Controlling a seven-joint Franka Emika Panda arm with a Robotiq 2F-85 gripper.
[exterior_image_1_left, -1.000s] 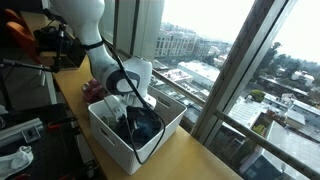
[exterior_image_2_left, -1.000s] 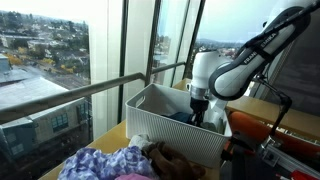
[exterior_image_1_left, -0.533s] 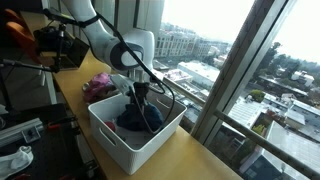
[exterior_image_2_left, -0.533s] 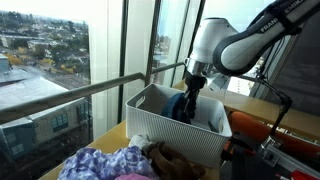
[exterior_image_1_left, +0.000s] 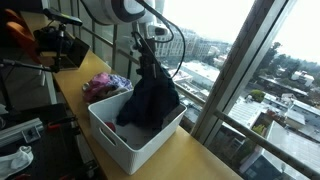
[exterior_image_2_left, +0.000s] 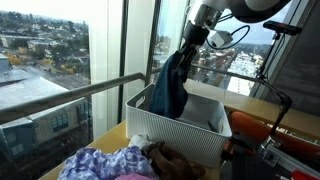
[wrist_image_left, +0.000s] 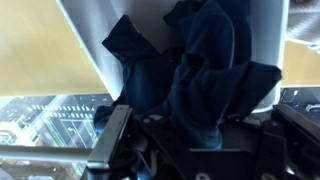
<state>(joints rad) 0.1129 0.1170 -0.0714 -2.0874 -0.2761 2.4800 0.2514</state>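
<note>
Wrist view: gripper (wrist_image_left: 200, 140) clamped tight on a dark blue garment (wrist_image_left: 205, 70). In both exterior views the garment hangs from it, lower end inside the white bin (exterior_image_1_left: 118, 142).

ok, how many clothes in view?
At least 4: dark blue garment hanging from gripper over white bin; purple floral cloth, pink cloth and brown cloth piled beside it. Others may be hidden.

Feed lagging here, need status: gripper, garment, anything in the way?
Gripper shut on dark garment. Garment hangs over white bin, lower end inside. Window frame close alongside.
</note>
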